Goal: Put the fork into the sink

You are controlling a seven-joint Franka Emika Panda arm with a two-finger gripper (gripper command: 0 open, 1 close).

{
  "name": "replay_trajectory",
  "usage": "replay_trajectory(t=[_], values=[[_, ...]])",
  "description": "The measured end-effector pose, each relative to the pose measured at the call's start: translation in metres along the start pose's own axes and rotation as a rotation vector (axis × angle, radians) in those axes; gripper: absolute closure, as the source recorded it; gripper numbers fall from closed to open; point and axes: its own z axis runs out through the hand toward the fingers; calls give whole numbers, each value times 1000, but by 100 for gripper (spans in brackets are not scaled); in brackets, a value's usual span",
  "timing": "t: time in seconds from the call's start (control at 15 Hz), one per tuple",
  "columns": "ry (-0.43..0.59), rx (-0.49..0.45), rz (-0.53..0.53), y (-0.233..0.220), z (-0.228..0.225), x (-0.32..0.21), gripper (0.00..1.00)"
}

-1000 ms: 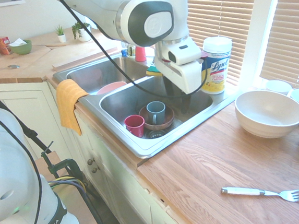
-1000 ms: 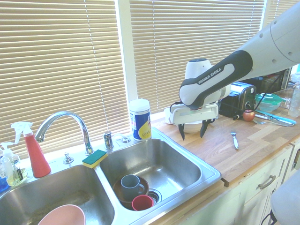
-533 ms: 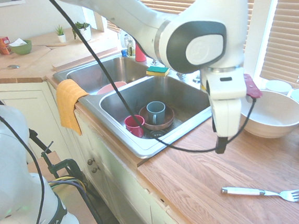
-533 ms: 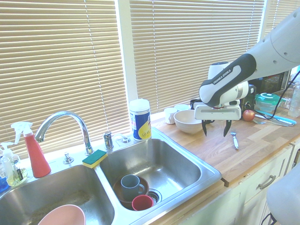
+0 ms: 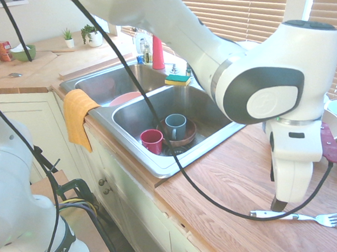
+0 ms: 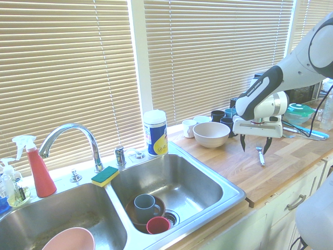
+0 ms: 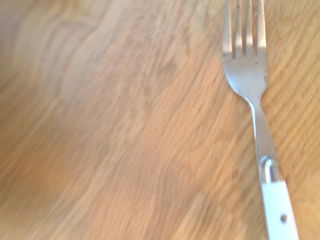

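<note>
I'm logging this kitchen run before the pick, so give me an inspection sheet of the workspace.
Surface: wooden counter, bare around the fork.
Job's things: fork lies flat on the counter, not held; sink is steel with two basins.
Clutter: cups and a brown bowl in one basin, pink bowl in the other; sponge, wipes tub, spray bottle, white bowl, mugs, yellow cloth over the sink's edge.
Grippers: gripper open, pointing down over the fork.
Cables: black cable hangs along the arm.
Surroundings: closed blinds, white cabinets.
</note>
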Motion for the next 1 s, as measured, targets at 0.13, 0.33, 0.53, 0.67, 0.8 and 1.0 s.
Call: replay_trajectory(t=[0.13,0.33,0.53,0.67,0.8,1.0], values=[[-4,-17,12,2,10,6,100],[-8,-19,17,4,11,9,100],[-14,-24,12,4,16,8,100],[-20,-24,7,5,21,8,100],[-26,-20,4,5,22,8,100],[-27,-20,-2,4,22,5,100]])
